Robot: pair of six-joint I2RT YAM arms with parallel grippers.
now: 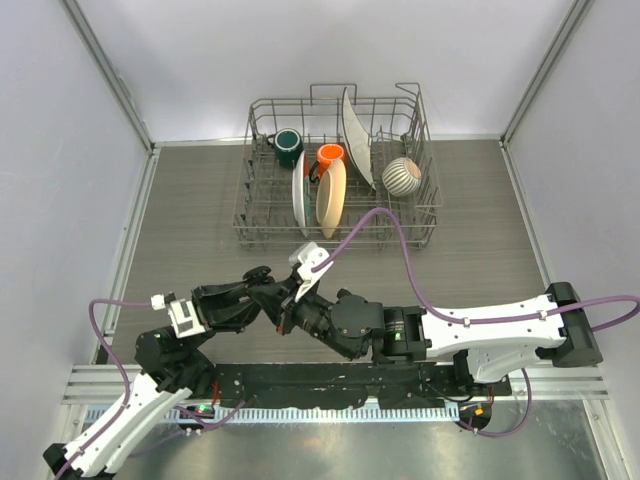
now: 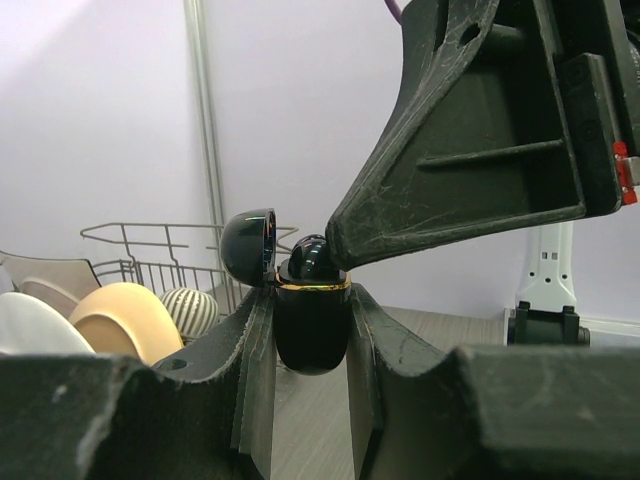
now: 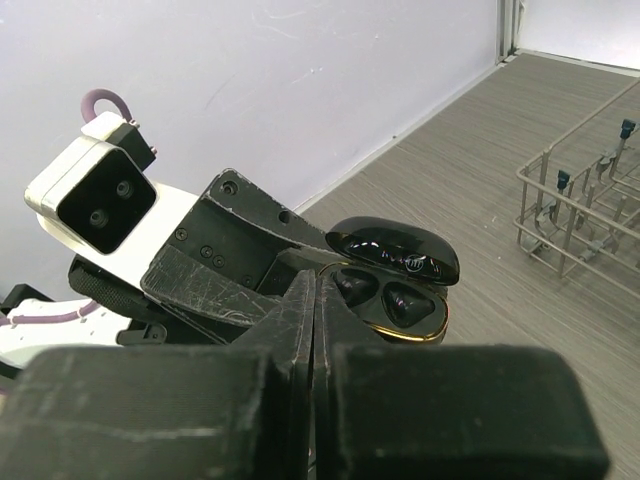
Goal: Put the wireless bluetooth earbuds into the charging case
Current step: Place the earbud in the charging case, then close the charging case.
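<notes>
Top view: the left gripper and right gripper meet over the table, just short of the dish rack front edge.
Left wrist: the left fingers pinch the charging case, its lid open.
Right wrist: the right fingers are pressed together at the case rim. 2 earbuds sit in its wells.

No word, brand or number can be read in any of the views. The only sign is a small pale mark on the raised lid of the charging case, seen from the right wrist, and it is too small to make out.
</notes>
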